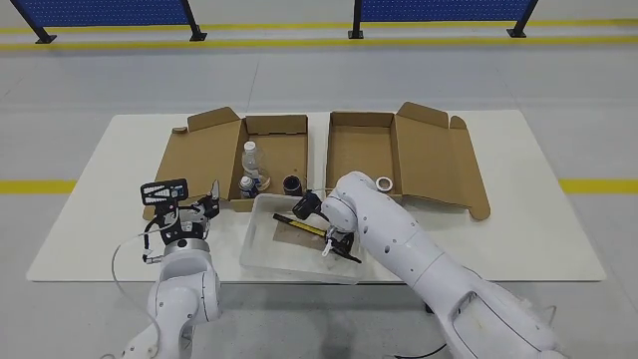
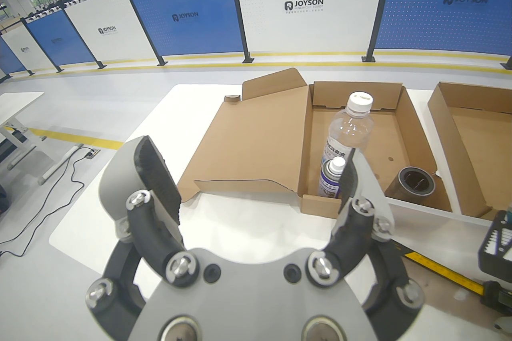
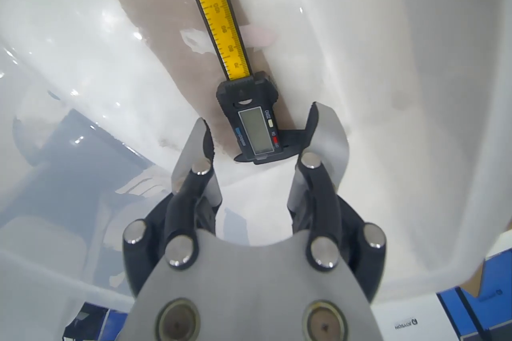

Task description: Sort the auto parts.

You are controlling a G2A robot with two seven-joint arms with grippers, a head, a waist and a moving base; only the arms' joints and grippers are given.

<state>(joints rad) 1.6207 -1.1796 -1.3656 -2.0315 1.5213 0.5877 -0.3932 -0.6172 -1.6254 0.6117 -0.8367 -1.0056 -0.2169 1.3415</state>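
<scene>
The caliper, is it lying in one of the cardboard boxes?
No, the caliper lies on the bottom of the white tray.

A yellow-scaled digital caliper (image 3: 256, 126) is lying flat in the white tray (image 1: 261, 249). A clear bottle (image 2: 352, 126), spray can (image 2: 331, 178) and black cylinder (image 2: 412, 184) are sitting in the left-hand cardboard box (image 2: 356, 94).

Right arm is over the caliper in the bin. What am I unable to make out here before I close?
Jaws of the caliper: right wrist view, behind the right end effector; contact cannot be told.
Head of the caliper: top view, under the right arm.
The spray can: left wrist view, partly behind a finger of the left end effector.
The white ring: top view, too small to identify.
</scene>
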